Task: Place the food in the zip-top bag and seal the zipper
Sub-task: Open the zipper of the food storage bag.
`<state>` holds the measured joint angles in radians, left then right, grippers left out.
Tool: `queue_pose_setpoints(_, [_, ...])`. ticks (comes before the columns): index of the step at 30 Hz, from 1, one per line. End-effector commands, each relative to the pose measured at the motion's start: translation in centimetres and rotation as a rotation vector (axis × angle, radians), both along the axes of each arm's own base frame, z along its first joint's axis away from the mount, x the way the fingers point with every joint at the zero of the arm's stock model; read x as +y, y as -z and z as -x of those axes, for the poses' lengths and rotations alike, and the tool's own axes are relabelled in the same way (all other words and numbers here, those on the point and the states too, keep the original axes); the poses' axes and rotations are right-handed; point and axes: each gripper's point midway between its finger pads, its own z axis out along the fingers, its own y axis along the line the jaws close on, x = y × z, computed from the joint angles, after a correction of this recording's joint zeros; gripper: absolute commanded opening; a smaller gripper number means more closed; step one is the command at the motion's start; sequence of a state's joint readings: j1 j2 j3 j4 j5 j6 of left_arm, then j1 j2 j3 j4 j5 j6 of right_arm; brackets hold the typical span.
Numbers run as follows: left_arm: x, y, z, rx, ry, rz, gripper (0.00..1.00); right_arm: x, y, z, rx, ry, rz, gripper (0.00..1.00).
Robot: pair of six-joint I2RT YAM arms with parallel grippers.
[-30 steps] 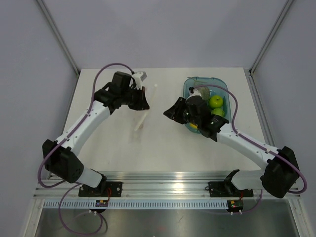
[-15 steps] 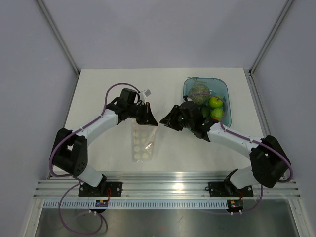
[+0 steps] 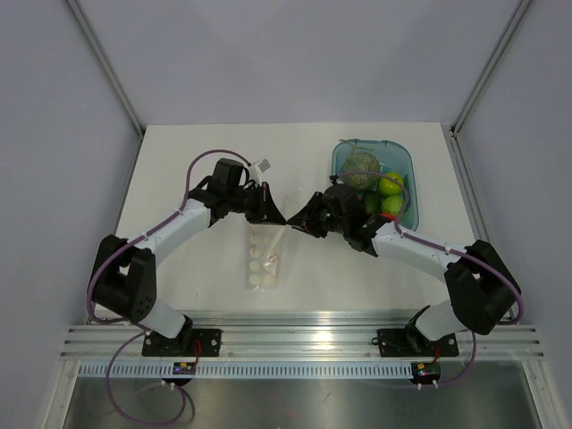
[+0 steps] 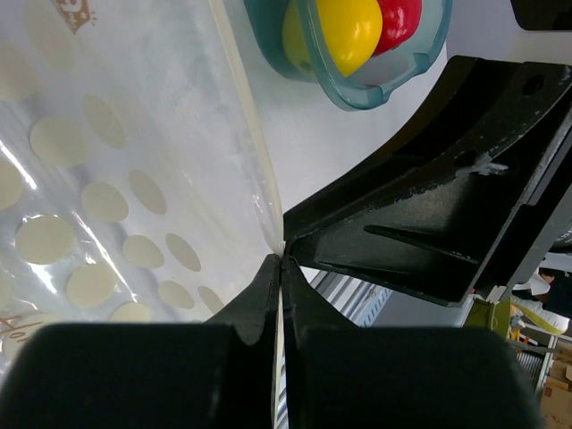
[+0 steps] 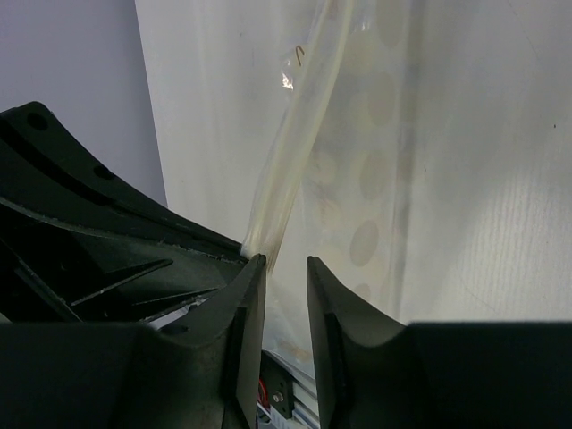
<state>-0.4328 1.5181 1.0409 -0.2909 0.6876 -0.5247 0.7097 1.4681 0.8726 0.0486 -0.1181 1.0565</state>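
Observation:
The zip-top bag [image 3: 265, 255], clear with cream dots, hangs from my left gripper [image 3: 275, 214] down toward the near edge of the table. In the left wrist view my left gripper [image 4: 281, 259] is shut on the bag's [image 4: 98, 179] top corner, where the zipper [image 4: 253, 147] ends. My right gripper [image 3: 297, 222] is close against the left one. Its jaws [image 5: 284, 261] stand a little apart, and the zipper [image 5: 290, 161] runs down to the tip of the left finger [image 5: 250, 290]. The food lies in the blue tray [image 3: 404, 159]: a grey-green ball [image 3: 360, 165], green pieces [image 3: 391, 185], a yellow piece [image 4: 344, 27] and a red piece [image 4: 404, 13].
The blue tray sits at the back right, just behind my right forearm. The two black gripper bodies nearly touch over the middle of the table. An aluminium rail [image 3: 304, 344] runs along the near edge.
The left arm has lowered the bag a little over the middle of the table. The right gripper has come down a little too, still at the bag's mouth, and its jaws have narrowed.

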Motion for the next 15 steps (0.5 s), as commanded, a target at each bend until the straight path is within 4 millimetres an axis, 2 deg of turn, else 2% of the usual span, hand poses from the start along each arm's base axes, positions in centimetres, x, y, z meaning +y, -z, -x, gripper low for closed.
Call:
queue_pose_setpoints(1, [-0.4, -2.8, 0.4, -0.066, 0.033, 0.068, 0.0, 0.5, -1.1, -1.0, -0.027, 0.019, -0.05, 0.32])
queue_pose_setpoints(10, [-0.2, -3.0, 1.2, -0.069, 0.052, 0.074, 0.0, 0.1, -1.4, -2.3, -0.028, 0.04, -0.093, 0.32])
queue_pose_setpoints(15, [-0.2, -3.3, 1.3, -0.076, 0.065, 0.079, 0.0, 1.0, -1.7, -2.7, -0.033, 0.004, -0.122, 0.32])
